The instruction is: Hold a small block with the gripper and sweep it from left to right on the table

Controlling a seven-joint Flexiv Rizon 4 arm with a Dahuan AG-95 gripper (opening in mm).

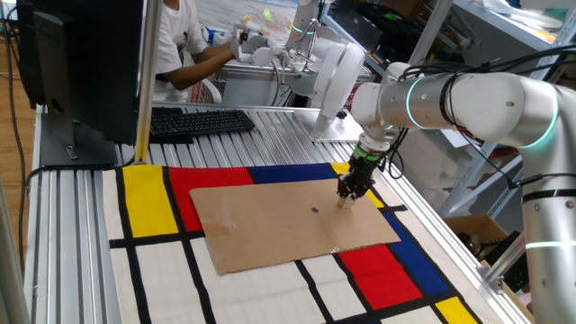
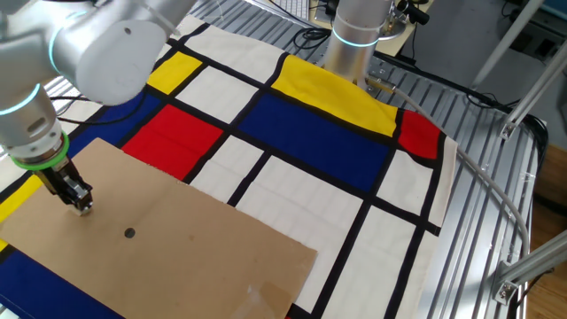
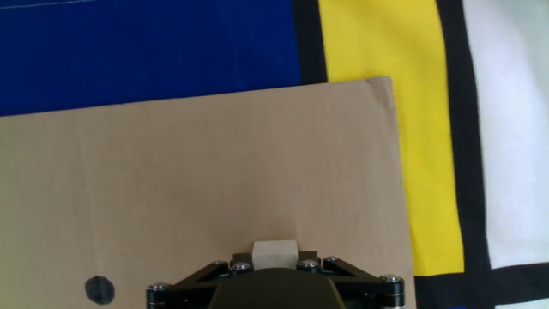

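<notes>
My gripper (image 1: 344, 200) is shut on the small block (image 3: 274, 253), a pale beige cube that shows between the black jaws in the hand view. The tip presses down on a brown cardboard sheet (image 1: 288, 220) that lies on the table (image 1: 153, 261), near the sheet's far right corner. In the other fixed view the gripper (image 2: 82, 206) stands near the sheet's left part, with the green ring above it. The block shows small at the jaw tips in the fixed views. A small dark dot (image 1: 314, 211) is marked on the cardboard, a little left of the gripper; it also shows in the hand view (image 3: 99, 288).
The cardboard's corner (image 3: 386, 82) lies over yellow and blue rectangles. A black keyboard (image 1: 198, 121) and a monitor (image 1: 85, 63) stand at the back left. A person (image 1: 180, 45) sits behind the table. The other arm's base (image 2: 354, 35) stands at the far edge.
</notes>
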